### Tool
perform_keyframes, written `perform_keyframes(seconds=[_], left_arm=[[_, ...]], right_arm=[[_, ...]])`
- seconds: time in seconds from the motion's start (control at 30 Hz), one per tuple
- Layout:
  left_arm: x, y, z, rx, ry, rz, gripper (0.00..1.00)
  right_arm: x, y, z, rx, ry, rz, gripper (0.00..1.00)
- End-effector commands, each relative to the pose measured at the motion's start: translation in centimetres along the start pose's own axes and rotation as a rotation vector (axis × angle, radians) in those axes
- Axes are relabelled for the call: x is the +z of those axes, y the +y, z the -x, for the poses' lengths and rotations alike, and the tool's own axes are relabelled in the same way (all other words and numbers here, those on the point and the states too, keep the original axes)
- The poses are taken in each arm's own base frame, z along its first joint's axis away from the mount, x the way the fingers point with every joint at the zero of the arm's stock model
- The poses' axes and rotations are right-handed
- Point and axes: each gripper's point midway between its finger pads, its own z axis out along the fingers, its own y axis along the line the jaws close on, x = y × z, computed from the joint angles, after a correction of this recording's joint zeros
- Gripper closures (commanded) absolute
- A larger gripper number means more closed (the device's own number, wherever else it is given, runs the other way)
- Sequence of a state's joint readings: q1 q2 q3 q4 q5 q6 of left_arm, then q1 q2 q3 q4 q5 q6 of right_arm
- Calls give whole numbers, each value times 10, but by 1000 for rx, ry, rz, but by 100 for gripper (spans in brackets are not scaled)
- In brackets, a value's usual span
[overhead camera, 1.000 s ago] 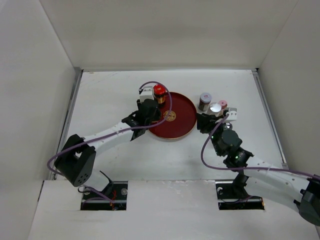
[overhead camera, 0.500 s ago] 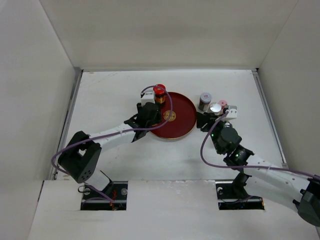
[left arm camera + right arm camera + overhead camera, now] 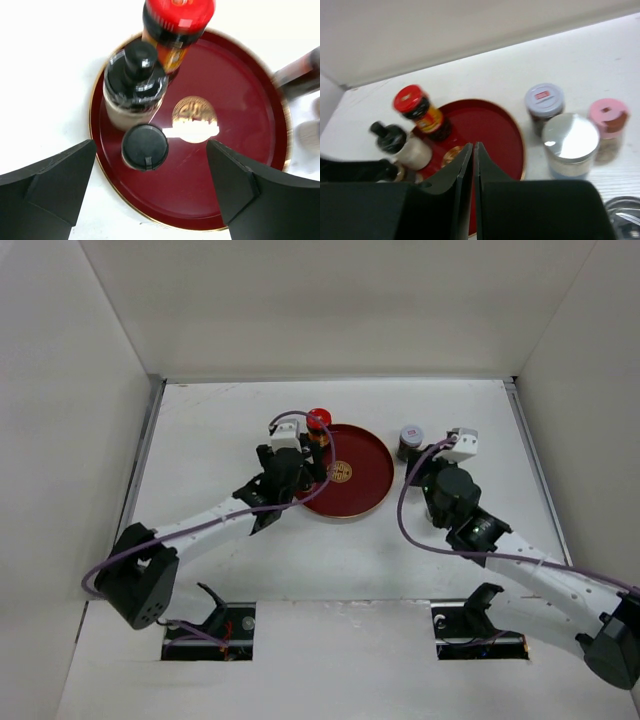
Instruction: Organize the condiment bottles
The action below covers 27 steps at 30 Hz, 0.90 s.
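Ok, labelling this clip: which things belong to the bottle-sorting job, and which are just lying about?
Job: red-lidded jar, black-capped bottle, small black-lidded jar, grey-lidded jar, silver-lidded jar, pink-lidded jar.
Just there: red tray, table.

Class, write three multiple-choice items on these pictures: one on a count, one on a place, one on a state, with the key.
1. How many condiment bottles stand on the round red gold-rimmed tray? A) one B) three C) five
2. Where is the small pink-lidded jar? A) on the tray B) stacked on another jar C) on the white table, off the tray
3. How do the right gripper's jaws stand? A) shut, nothing between B) wide open C) shut on a jar
Key: B, the left wrist view shows three caps on it; C, it stands on the table past the rim; A, the jaws meet with no gap.
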<state>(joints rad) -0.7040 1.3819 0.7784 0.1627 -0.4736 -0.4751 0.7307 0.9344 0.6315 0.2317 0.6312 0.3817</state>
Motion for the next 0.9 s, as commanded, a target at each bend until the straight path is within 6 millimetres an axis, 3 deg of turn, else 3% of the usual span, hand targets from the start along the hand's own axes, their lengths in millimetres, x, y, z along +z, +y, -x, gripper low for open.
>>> perform_keyframes(seconds=[0.0,0.07,0.2,0.3,0.43,0.53,0.8,0.87], left_arm=[[-19,-7,50,-86,-168,-69,6],[-29,-7,62,-127,-231,-102,6],[-48,4,71,-193,-341,-140,6],[-59,24,69,-266,-412,-131,6],[-64,47,56,-319,-450,-84,6],[-63,59,47,-335,-459,-50,6],[-52,65,30,-335,-429,-24,6],[-49,64,27,-333,-421,-24,6]], right_arm=[[9,-27,23,-34,-28,-123,84],[16,-44,22,-51,-19,-179,72],[25,-75,13,-94,7,-278,22],[35,-90,7,-128,42,-334,4],[53,-105,-3,-169,94,-393,0],[64,-103,-12,-181,130,-384,0],[79,-104,-36,-196,196,-393,0],[81,-105,-43,-192,211,-394,5]])
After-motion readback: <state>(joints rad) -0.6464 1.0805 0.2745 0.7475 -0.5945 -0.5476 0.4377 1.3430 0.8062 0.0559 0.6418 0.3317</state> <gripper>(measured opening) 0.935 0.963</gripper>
